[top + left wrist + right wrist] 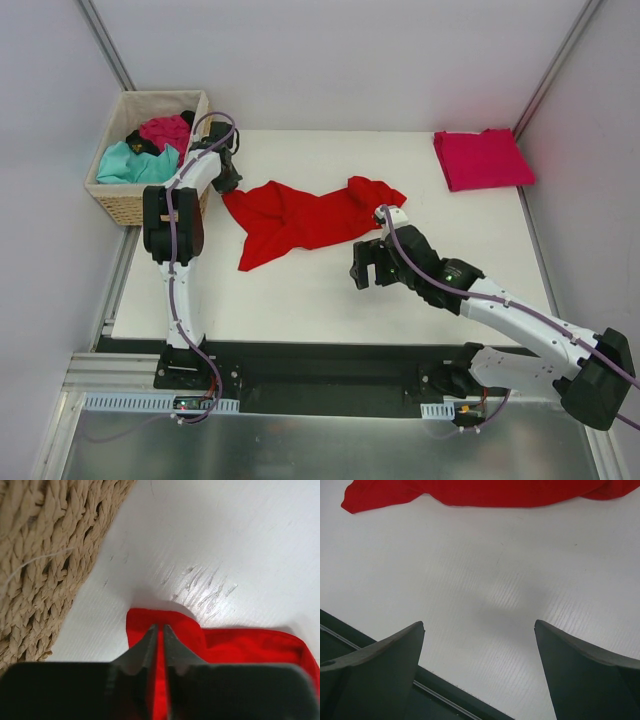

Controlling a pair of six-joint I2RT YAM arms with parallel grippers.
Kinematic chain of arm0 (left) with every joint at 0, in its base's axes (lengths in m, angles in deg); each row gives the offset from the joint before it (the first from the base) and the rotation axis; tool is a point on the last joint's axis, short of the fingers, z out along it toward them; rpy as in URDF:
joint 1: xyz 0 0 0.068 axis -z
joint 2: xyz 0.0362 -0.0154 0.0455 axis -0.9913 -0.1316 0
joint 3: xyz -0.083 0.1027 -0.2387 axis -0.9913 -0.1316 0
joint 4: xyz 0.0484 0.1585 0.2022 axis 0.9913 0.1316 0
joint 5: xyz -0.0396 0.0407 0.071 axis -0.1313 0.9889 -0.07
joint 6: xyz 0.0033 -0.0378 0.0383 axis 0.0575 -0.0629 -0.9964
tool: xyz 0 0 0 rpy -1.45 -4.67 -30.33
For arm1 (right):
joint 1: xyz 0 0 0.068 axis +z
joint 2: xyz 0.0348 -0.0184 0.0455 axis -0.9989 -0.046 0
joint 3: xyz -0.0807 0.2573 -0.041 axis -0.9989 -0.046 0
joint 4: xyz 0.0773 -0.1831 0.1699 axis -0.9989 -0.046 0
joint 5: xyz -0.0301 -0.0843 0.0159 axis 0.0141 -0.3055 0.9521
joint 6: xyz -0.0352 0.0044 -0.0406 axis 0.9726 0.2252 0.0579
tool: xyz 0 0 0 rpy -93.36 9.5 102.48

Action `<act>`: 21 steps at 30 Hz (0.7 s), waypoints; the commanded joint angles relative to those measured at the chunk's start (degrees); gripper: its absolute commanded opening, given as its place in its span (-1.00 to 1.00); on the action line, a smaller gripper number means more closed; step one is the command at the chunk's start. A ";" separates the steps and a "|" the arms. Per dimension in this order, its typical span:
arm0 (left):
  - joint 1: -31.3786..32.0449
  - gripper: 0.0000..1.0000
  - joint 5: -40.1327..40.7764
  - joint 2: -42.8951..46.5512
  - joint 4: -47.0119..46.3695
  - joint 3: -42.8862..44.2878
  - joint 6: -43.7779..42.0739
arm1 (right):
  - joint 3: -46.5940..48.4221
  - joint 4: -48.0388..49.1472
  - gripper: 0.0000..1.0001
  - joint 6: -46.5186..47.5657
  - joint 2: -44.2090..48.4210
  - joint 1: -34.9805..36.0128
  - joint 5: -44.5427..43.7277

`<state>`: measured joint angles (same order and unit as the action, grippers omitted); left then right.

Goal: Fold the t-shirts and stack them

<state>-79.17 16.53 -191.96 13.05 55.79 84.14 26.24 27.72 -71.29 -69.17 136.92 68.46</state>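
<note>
This is looking like a robotics lab cell, not a home; plain white walls point(340, 60) are closing in a white table point(330, 290) on three sides; aluminium posts point(107, 45) are running up the corners; a left arm point(178, 215) and a right arm point(520, 315) are sitting bolted to a black rail point(320, 375) at the near edge; purple cables point(178, 290) are trailing along them; a bare metal sheet point(320, 440) is lying below; a basket point(120, 205) of clothes, a red shirt point(300, 215) and a folded pink shirt are serving as the only household things.
</note>
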 commanded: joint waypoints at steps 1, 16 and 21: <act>-1.86 -1.00 -1.70 -1.70 3.81 -0.99 3.50 | 0.01 1.78 0.93 -0.56 0.81 0.19 0.44; 6.48 0.15 4.10 12.36 3.72 -2.93 -1.86 | -0.51 2.92 0.93 -1.35 1.34 0.36 2.02; 7.98 0.22 5.69 12.98 3.89 -4.16 -2.65 | -0.87 2.92 0.93 -1.17 2.83 0.27 2.02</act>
<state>-71.87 19.28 -182.27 15.58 52.84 82.72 25.70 28.53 -71.77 -68.67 136.92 70.05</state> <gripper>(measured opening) 0.602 0.966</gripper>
